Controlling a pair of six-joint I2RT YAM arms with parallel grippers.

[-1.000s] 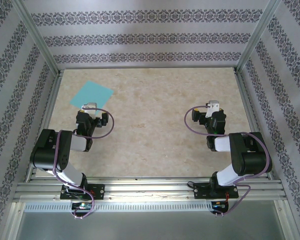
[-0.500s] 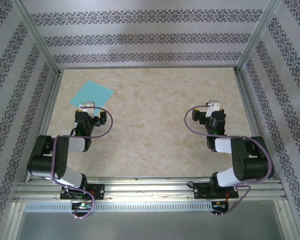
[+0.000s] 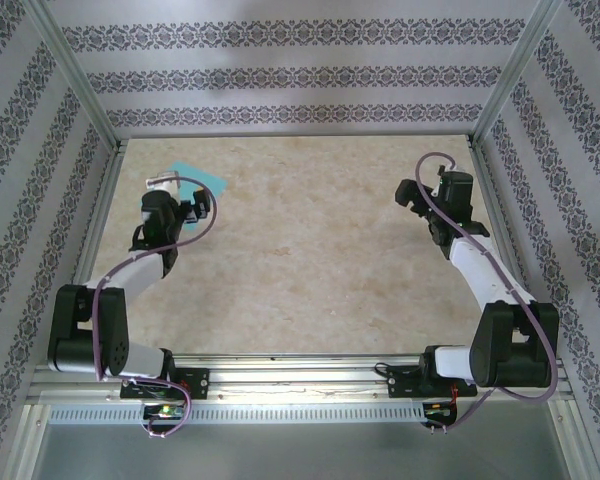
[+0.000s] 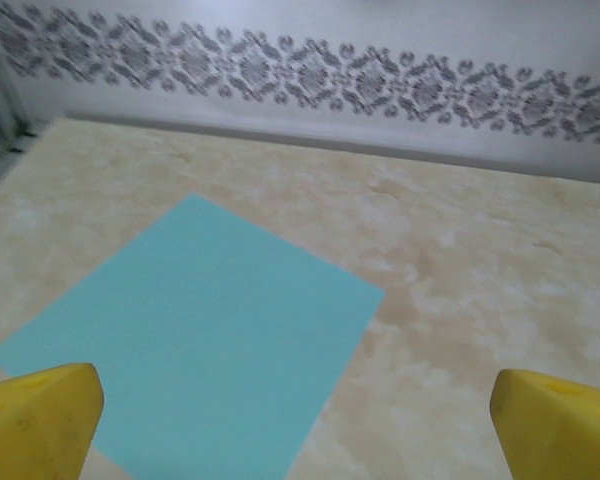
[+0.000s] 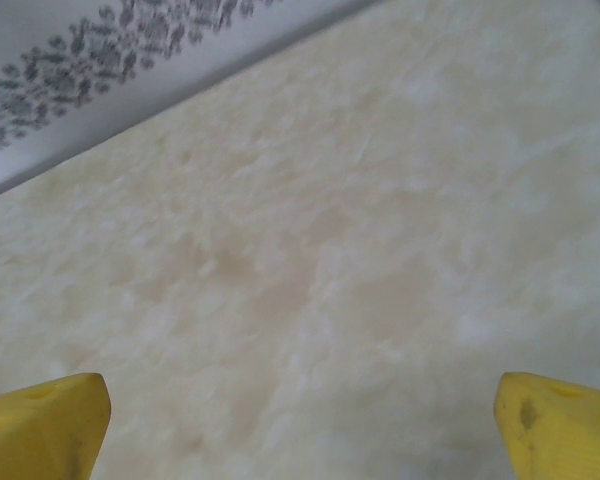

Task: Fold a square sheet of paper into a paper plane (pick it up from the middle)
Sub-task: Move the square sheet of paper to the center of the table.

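Note:
The square sheet of paper [image 4: 200,340] is a flat turquoise square lying on the marble-look table [image 3: 310,250] at the far left. In the top view its top and right corners show past my left gripper [image 3: 165,190], which hovers over its left part. Seen from the left wrist, that gripper [image 4: 300,430] is open, its yellow fingertips [image 4: 40,420] wide apart, with the sheet spread below and ahead between them. My right gripper [image 3: 448,185] is open over bare table at the far right, yellow fingertips [image 5: 560,425] wide apart and nothing between them. No folded plane is present.
Patterned walls [image 3: 300,75] and metal frame posts [image 3: 80,90] enclose the table on three sides. The sheet lies close to the left wall and back edge. The table's middle stretch between the two arms is bare marble surface.
Both arms have stretched away from their bases toward the back of the table. The left gripper moved from just short of the sheet to over it. The right gripper moved up the right side.

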